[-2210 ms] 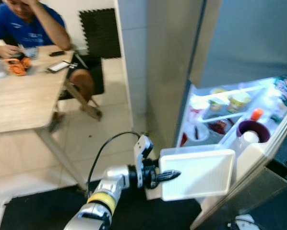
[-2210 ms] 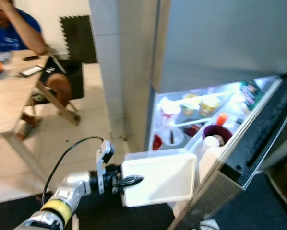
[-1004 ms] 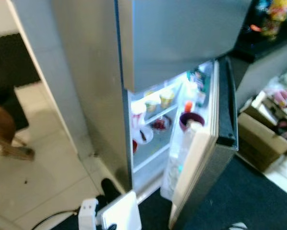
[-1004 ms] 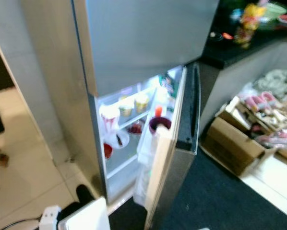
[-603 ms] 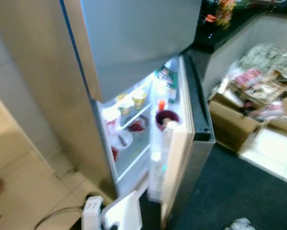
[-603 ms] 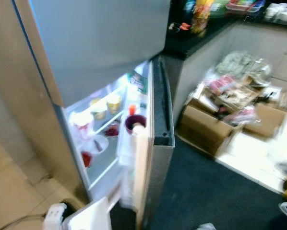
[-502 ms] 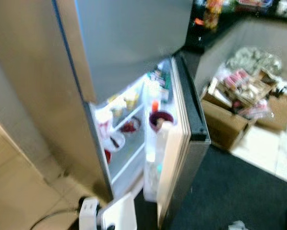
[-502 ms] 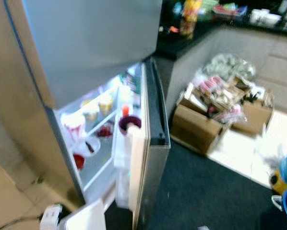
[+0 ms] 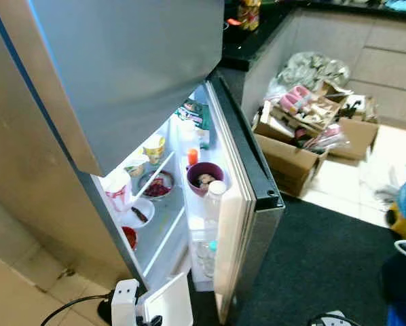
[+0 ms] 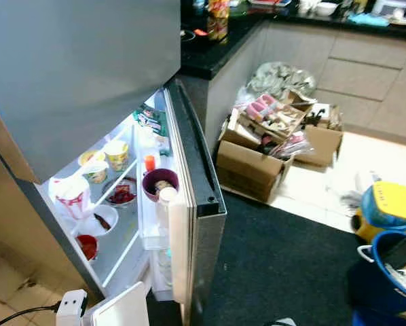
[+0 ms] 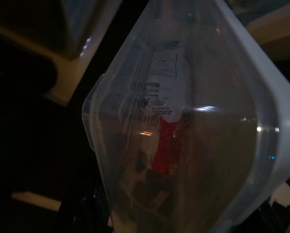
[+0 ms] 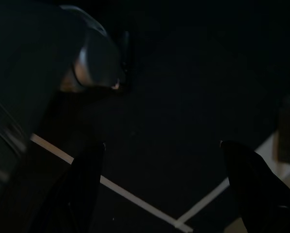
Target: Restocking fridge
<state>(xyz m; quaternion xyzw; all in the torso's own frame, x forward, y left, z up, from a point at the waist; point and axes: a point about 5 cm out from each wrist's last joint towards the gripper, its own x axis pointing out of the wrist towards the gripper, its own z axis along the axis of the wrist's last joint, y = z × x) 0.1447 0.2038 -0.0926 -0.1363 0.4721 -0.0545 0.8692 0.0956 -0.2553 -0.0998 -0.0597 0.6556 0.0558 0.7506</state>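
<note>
The fridge (image 9: 108, 81) stands before me with its lower door (image 9: 247, 204) swung open and its grey upper door shut above; the lit shelves inside hold a white cup with red print (image 9: 119, 192), two small yellow-lidded tubs (image 9: 153, 146), a shallow dish of something red (image 9: 157, 187), a white bowl (image 9: 138, 213) and a red-lidded pot (image 9: 130, 237) lower down; the door's rack carries a maroon bowl (image 9: 204, 176), a white-capped bottle (image 9: 215, 197) just beside it, a small orange-capped bottle (image 9: 192, 156) and a green packet (image 9: 193, 112) farther back. To my right a dark mat (image 10: 284, 258) covers the floor beside pale tiles; open cardboard boxes (image 10: 254, 159) full of packets sit against the grey cabinets under a black counter (image 10: 210, 58); a blue bucket (image 10: 386, 272) and a yellow container (image 10: 393, 204) stand at the far right edge. Low at the foot of the fridge is my left gripper (image 9: 151, 320), clamped on the white-lidded plastic container (image 9: 170, 307), which I hold just outside the open compartment; through the left wrist camera the container's clear body (image 11: 184, 131) shows a labelled item with a red part inside. My right gripper (image 12: 169, 189) hangs in the dark above the floor, its two fingers (image 12: 84, 184) spread wide with nothing between them.
</note>
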